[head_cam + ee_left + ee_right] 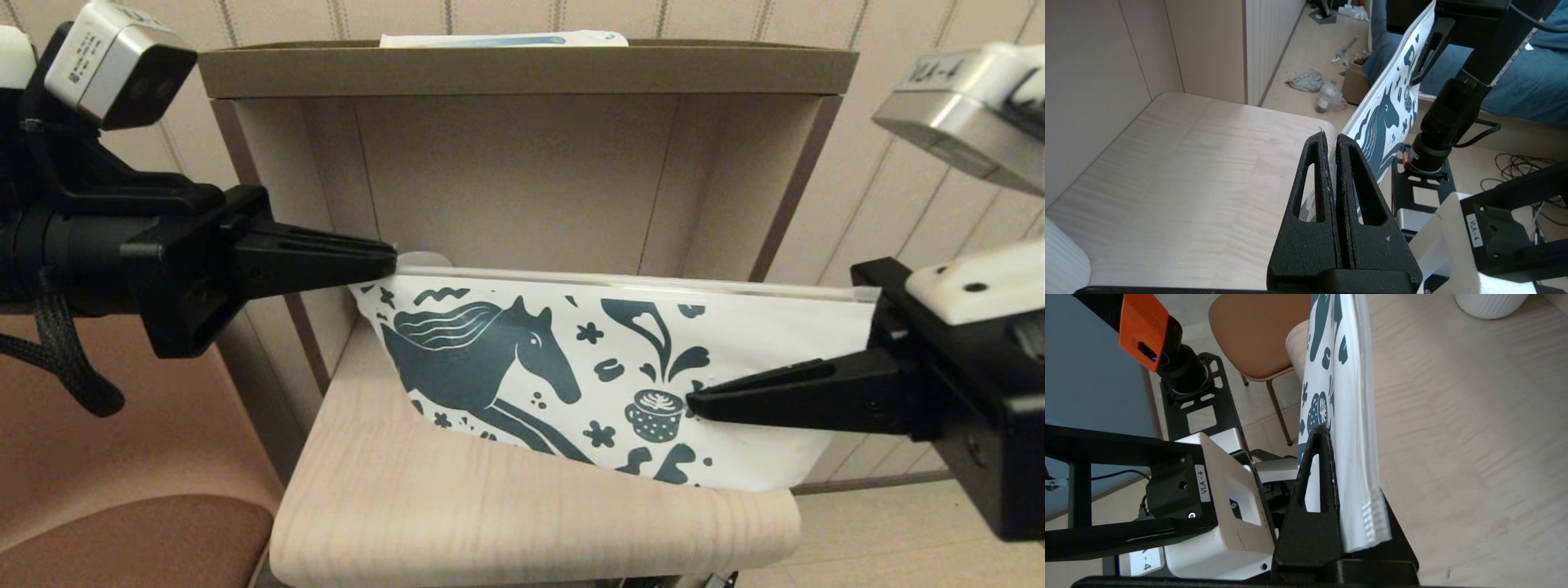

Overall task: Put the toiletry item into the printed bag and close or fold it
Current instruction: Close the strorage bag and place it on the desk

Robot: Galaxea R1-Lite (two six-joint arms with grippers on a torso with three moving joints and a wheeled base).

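Observation:
The printed bag (604, 376), white with a dark teal horse and cup, hangs upright over the table's front, stretched between both grippers. My left gripper (393, 258) is shut on its top left corner; in the left wrist view a thin edge of the bag (1388, 110) sits between the closed fingers of the left gripper (1331, 141). My right gripper (694, 400) is shut on the bag's right side. In the right wrist view the bag (1355, 396) fills the right gripper (1347, 435), covering the far finger. The zip strip runs along the top. The tiny white squeeze tube is out of view.
The light wood table (490, 506) sits inside a beige alcove with side and back walls. A cream ribbed mug (1490, 302) stands at the back of the table. A long white-and-blue box (502, 38) lies on the top shelf. A brown chair (139, 457) stands at the left.

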